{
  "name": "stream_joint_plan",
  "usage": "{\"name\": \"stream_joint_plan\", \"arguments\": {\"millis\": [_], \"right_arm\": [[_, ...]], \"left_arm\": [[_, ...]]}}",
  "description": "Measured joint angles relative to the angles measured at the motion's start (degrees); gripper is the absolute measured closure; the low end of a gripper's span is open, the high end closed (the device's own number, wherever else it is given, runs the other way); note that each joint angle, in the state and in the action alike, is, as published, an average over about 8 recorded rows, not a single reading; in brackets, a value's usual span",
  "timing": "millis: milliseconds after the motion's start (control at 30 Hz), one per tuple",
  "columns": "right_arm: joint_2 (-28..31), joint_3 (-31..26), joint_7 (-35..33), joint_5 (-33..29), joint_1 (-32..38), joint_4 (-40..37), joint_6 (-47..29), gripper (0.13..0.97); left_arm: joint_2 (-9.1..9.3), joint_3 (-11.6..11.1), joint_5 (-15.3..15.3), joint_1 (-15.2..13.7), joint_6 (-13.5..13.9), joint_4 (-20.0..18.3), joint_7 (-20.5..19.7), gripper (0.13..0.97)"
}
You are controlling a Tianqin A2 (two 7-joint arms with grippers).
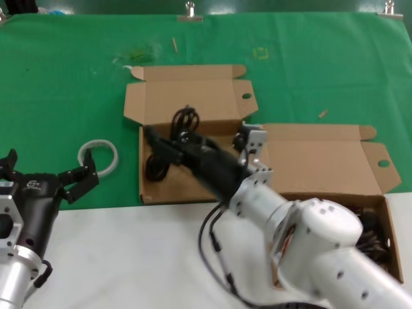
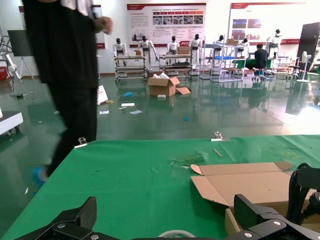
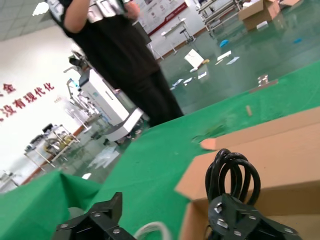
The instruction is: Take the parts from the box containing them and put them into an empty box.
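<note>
Your right gripper [image 1: 154,145] reaches toward 11 o'clock into the shallow brown cardboard mailer box [image 1: 187,183] at table centre — its fingers spread apart, one touching a coiled black power cable [image 1: 185,120], though you cannot tell if it is gripped. The identical second cardboard box [image 1: 322,161] lies at 3 o'clock, dark parts [image 1: 370,235] inside. Your left gripper [image 1: 45,177] hovers open and empty at 9 o'clock, near a white tape ring [image 1: 98,156].

Right arm [image 1: 322,251]: glossy white rounded segments with small dark screws, silver bracket, black forearm, black cable looped beneath. Left gripper [image 1: 48,183]: black fingers, black wrist housing with pale logo, silver collar.
</note>
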Motion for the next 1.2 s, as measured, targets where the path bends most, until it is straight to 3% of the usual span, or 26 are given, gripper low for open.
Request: {"name": "stream_joint_plan", "arguments": {"millis": [167, 467, 767, 1200], "right_arm": [[0.16, -1.64, 3.53, -2.78, -4.41, 8.59, 4.89, 0.384], [0.26, -0.14, 5.51, -5.46, -11.83, 18.66, 11.00, 0.234], [0.31, 4.25, 3.86, -6.65, -16.85, 22.99, 14.67, 0.149], [0.32, 9.21, -2.66, -5.45, -19.61, 26.00, 15.19, 0.129]], "left_arm": [[0.00, 0.00, 0.00, 0.00, 0.00, 0.00, 0.00, 0.132], [0.00, 0.00, 0.00, 0.00, 0.00, 0.00, 0.00, 0.132], [0.00, 0.00, 0.00, 0.00, 0.00, 0.00, 0.00, 0.132], [0.00, 0.00, 0.00, 0.00, 0.00, 0.00, 0.00, 0.132]]}}
